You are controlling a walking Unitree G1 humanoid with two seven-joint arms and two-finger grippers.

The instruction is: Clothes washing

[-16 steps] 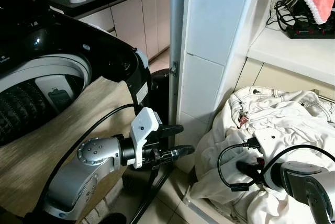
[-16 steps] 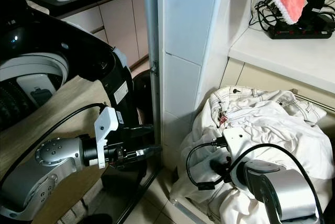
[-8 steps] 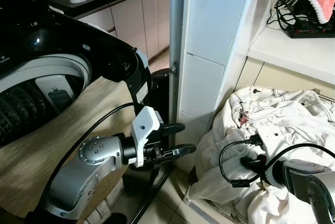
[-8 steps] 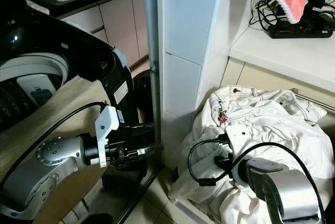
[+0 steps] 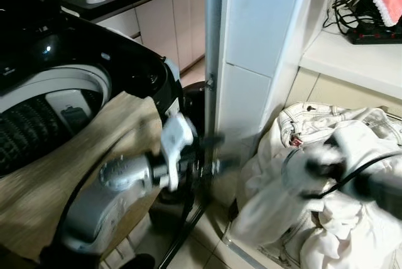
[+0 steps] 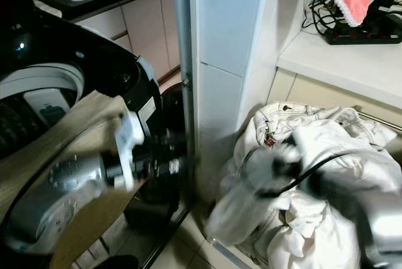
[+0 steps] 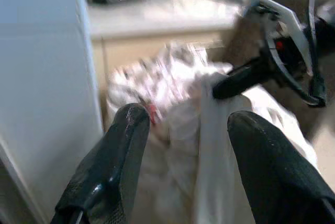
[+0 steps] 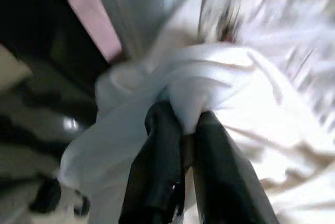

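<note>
Lifting clear of the pile since a second ago, the right gripper (image 8: 180,130) has its fingers clamped on the crumpled white cotton garment (image 8: 209,90), rising to the right of the black top-loading washing machine (image 5: 56,87) at nine o'clock, while the left gripper (image 7: 183,130) hovers spread, empty.

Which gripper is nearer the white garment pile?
Right. The right gripper has its fingers pinched on a fold of the white garment pile. The left gripper hangs open beside the washing machine, short of the pile.
</note>
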